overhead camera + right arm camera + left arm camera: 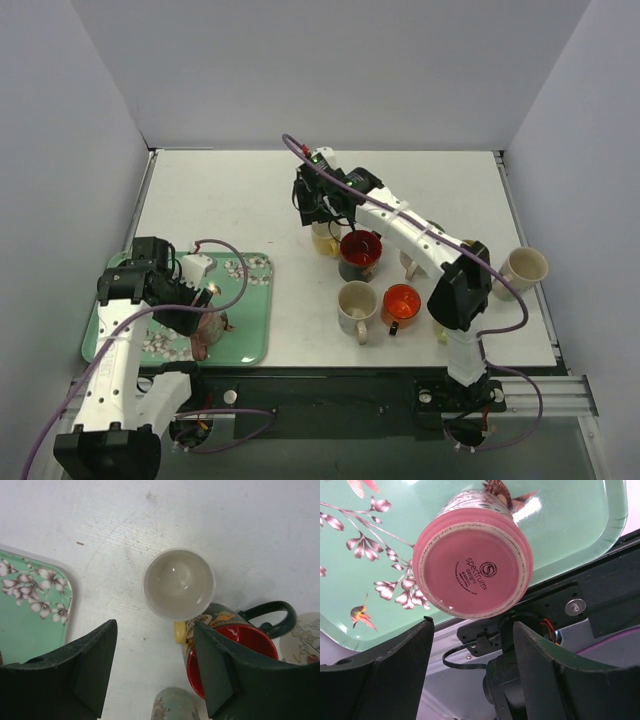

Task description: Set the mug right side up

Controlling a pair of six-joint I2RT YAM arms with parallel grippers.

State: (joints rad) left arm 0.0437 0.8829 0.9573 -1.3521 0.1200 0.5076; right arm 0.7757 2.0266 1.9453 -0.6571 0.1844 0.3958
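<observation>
L pincer [188, 298] is hovering over the pink mug [208, 332]. The mug is sitting on the green tray [250, 310] at the near-left corner of the tabletop [230, 200], close to the tray's near edge. In the L wrist view the mug's pink base w/ a maker's stamp is facing the camera and its rim is pointing away. Can't tell if it's fully inverted or just tipped over. The jaws are standing wide apart, approx mug-wide. The fingers [390, 675] are stopping short of the mug, touching and holding nothing.

R pincer [322, 215] is hanging over mid-tabletop, toward the far edge, above a small cream cup [179, 582] that is standing upright w/ its mouth up. The jaws are gaping w/ the cup showing in the gap below them, ungripped. A dark green mug w/ red inside [235, 645] is sitting just beside the cup; can't tell whether they're touching.
</observation>
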